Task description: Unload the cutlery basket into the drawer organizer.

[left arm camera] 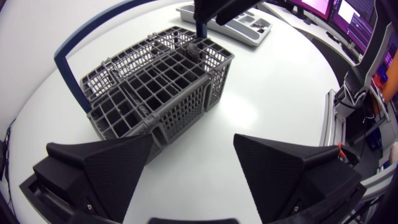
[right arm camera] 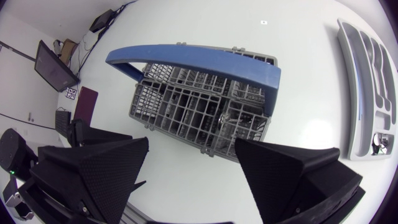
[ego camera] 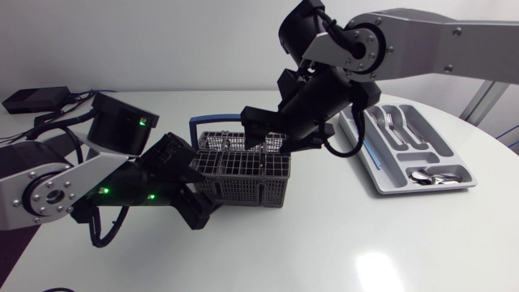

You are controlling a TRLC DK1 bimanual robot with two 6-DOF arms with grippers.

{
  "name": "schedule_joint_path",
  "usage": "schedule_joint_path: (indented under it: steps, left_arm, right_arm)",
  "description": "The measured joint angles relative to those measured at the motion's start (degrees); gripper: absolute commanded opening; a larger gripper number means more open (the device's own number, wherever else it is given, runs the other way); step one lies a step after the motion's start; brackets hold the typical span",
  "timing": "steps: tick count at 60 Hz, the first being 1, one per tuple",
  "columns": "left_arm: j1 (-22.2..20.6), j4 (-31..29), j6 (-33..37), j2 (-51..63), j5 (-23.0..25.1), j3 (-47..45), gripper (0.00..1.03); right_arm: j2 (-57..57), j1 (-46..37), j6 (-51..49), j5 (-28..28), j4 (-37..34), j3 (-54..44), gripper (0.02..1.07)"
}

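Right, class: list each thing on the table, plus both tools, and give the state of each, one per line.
Basket: upright on the table, blue handle raised; contents hard to make out.
Organizer: flat on the table, with forks and spoons in it.
Left tool: open, at a corner of the basket, holding nothing.
Right tool: open, above the basket, holding nothing.

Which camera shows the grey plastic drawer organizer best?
Head view: the grey plastic drawer organizer lies nearly whole there, forks and spoons visible inside. Right wrist view shows it partly cut off; left wrist view only an end past the right arm.
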Motion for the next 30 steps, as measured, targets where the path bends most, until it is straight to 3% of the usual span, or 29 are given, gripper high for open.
schedule_joint_path:
  steps: [17,30]
  left_arm:
    - [0.28,-3.28,4.42,0.00,3.78,2.03,0.97]
    - [0.28,-3.48,5.88,0.02,4.11,2.47,0.98]
  right_arm:
    - [1.79,0.33,2.91,2.75,0.83,0.00,0.95]
    - [2.75,1.38,3.96,5.42,1.60,0.00,0.92]
